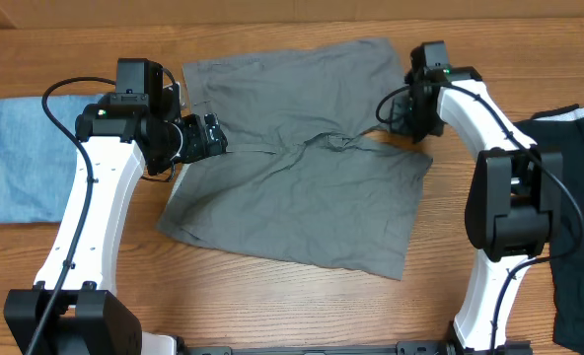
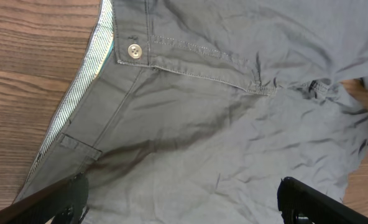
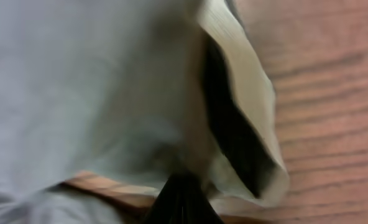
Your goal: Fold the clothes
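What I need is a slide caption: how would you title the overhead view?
Grey garment spread on a wooden table; left fingers open over it, right fingers pinching its edge.

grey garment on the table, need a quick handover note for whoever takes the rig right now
Left gripper: open, holding nothing, over the left edge of the plain mid-grey wrinkly cloth garment, near its waistband button.
Right gripper: shut, apparently pinching the garment's right edge; its wrist view is blurred.
Garment: spread mostly flat in the middle of the brown wooden table, creased across its centre.
Done: no fold visible yet.
Left: all the folding.
Not part of the job: light blue denim piece far left, black garment far right.
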